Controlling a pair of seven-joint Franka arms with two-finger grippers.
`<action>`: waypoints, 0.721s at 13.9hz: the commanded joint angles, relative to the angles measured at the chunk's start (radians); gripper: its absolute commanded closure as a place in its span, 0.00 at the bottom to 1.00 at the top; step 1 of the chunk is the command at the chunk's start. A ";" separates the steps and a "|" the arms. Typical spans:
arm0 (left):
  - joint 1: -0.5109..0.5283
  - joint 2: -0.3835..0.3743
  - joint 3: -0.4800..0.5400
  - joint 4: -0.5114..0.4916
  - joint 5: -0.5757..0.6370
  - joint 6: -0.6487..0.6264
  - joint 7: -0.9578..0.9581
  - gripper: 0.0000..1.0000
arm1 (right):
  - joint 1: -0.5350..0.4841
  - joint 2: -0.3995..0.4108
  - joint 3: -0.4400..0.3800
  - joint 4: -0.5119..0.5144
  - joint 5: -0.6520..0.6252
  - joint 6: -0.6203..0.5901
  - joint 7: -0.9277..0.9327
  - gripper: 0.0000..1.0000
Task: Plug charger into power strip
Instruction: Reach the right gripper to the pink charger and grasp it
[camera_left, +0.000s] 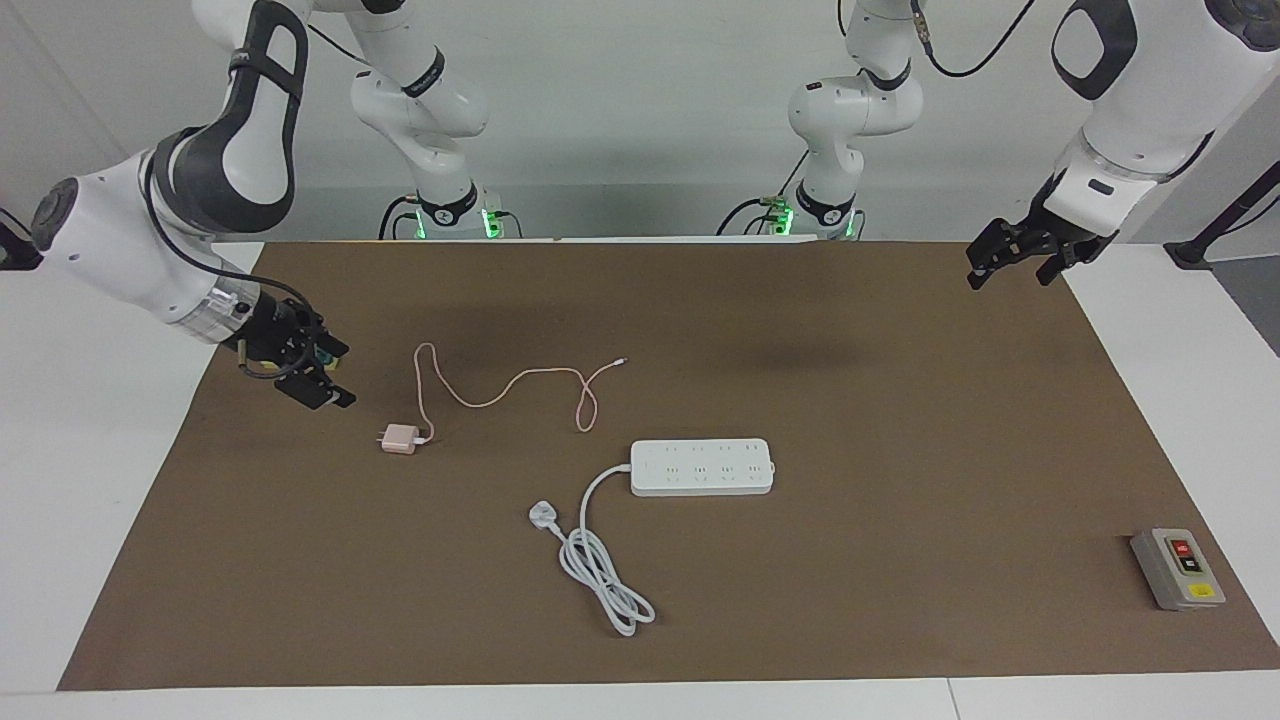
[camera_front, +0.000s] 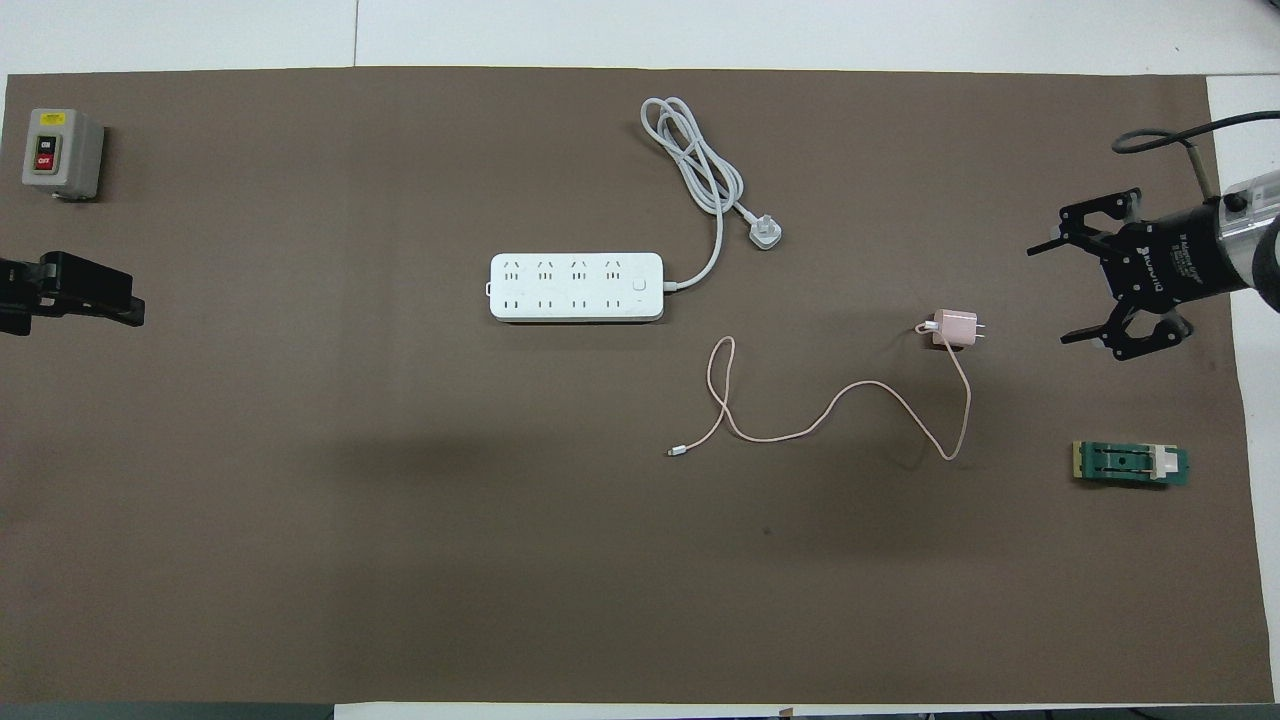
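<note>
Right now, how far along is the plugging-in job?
Nothing is done yet: the charger lies on the mat beside its looped cable, apart from the power strip, whose sockets are all free. In hand: the right gripper, jaws open and empty, hangs over the mat beside the charger. The left gripper waits at its end. Left: grasp, carry, plug in.

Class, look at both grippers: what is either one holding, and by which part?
Nothing is held. The right gripper hangs open over the mat beside the charger; the left gripper waits open at its own end of the table.
</note>
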 joint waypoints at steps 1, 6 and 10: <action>-0.008 -0.027 0.007 -0.027 0.004 -0.003 -0.012 0.00 | -0.025 0.019 0.010 -0.049 0.075 0.044 0.014 0.00; -0.008 -0.027 0.007 -0.027 0.004 -0.003 -0.012 0.00 | -0.052 0.100 0.010 -0.052 0.148 0.070 0.038 0.00; -0.008 -0.027 0.007 -0.027 0.004 -0.003 -0.012 0.00 | -0.051 0.157 0.010 -0.061 0.156 0.076 -0.016 0.00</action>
